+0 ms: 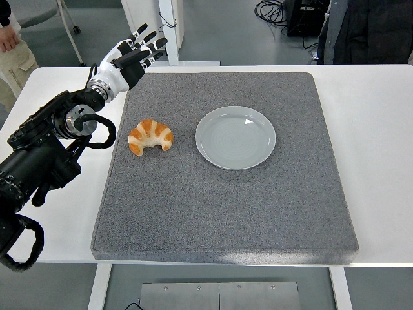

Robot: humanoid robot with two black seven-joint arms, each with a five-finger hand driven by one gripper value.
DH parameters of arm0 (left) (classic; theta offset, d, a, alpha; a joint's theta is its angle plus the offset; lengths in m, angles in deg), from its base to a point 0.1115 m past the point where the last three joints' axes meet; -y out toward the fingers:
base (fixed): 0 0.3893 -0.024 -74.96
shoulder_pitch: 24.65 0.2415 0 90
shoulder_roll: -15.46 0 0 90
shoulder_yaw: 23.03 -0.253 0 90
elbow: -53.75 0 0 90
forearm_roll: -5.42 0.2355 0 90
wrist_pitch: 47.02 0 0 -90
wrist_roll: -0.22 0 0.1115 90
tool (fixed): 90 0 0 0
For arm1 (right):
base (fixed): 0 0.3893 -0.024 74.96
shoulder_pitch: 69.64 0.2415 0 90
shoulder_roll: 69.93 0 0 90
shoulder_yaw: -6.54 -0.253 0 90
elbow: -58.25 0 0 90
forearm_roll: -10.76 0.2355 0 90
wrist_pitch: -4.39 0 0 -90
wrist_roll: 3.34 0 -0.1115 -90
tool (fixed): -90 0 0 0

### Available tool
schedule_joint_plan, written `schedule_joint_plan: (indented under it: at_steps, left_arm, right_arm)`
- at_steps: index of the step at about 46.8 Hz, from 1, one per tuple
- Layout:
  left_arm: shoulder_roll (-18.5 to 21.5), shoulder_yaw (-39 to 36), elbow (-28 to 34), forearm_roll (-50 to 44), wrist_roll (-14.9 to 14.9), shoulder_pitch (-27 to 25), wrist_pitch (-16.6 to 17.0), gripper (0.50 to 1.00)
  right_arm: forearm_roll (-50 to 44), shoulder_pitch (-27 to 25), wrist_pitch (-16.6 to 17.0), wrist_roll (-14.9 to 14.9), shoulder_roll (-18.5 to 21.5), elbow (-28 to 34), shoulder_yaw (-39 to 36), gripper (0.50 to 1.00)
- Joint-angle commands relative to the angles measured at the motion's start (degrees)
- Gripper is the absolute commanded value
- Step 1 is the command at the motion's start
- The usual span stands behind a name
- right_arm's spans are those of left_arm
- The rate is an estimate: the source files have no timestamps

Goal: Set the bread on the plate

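Observation:
A golden croissant lies on the grey mat, left of centre. A pale grey round plate sits on the mat to its right, with nothing on it. My left hand is raised over the mat's far left corner, behind the croissant and apart from it. Its fingers are spread and hold nothing. My right arm is out of view.
The mat covers most of the white table. A person's hand and trouser leg show at the top left, another person in dark clothing at the top right. Cables lie on the floor behind the table.

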Motion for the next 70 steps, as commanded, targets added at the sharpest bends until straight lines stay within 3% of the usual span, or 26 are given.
schedule_joint_plan:
  at_steps: [1, 47, 53, 62, 70]
  left_arm:
    - [-0.08, 0.00, 0.04, 0.09, 0.00, 0.01, 0.11, 0.992]
    - [1.23, -0.62, 0.39, 0.00, -0.09, -1.22, 1.25, 0.992]
    - [3.07, -1.23, 4.42, 0.44, -0.09, -0.70, 1.78, 0.992]
    - [7.56, -5.62, 14.70, 0.44, -0.09, 0.45, 6.78, 0.992]
    - [10.90, -9.84, 20.51, 5.61, -0.97, 0.53, 8.72, 0.992]
  right_arm:
    - [0.00, -0.01, 0.00, 0.00, 0.00, 0.00, 0.00, 1.000]
    - [0.00, -0.01, 0.00, 0.00, 0.00, 0.00, 0.00, 1.000]
    - [0.00, -0.01, 0.00, 0.00, 0.00, 0.00, 0.00, 1.000]
    - [0.00, -0.01, 0.00, 0.00, 0.00, 0.00, 0.00, 1.000]
    - [0.00, -0.01, 0.00, 0.00, 0.00, 0.00, 0.00, 1.000]
